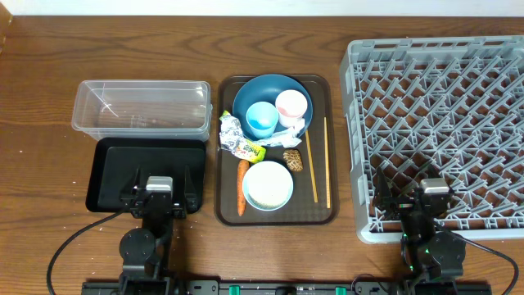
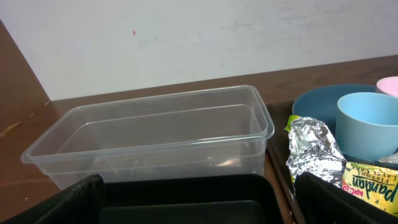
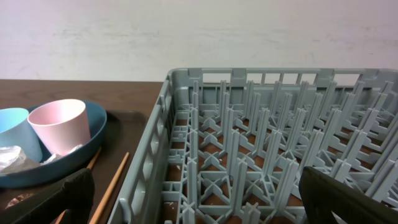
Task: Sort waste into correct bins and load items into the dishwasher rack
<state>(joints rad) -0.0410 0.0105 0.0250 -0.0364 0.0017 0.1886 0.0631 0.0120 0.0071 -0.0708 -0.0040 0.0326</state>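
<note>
Overhead showed both arms parked at the near edge of the table. The left gripper (image 1: 161, 197) had its jaws spread wide and nothing between them, and it hung over the near end of the black tray (image 1: 110, 176). The right gripper (image 1: 431, 205) was likewise wide open and empty, over the near edge of the dishwasher rack (image 1: 442, 115).

- Clear tub (image 1: 139, 124) sat just beyond the black tray, nothing in either.
- Brown serving tray (image 1: 315, 209) lay between bins and rack, carrying everything to be sorted.
- Silver-yellow wrapper (image 1: 235, 138) lay at its left edge, against the dark blue plate (image 1: 254, 88).
- Light blue cup (image 1: 262, 120) and pinkish-white cup (image 1: 291, 106) stood on the plate, white crumpled paper (image 1: 286, 135) at its near rim.
- Carrot (image 1: 242, 187) lay just beside the white bowl (image 1: 268, 185); brown lump (image 1: 292, 159) lay beyond the bowl.
- Two chopsticks (image 1: 327, 164) lay on the rack side.
- Rice grains: could not make out.

Judged nothing sorted yet; a first pick was due. The wrapper looked the easiest for the left arm. Best to descend straight down, jaws across its narrow width and clear of the plate rim and blue cup, close gently, then lift before swinging toward a bin. The chopsticks looked hardest: thin, flat on the tray, best pinched crosswise.
</note>
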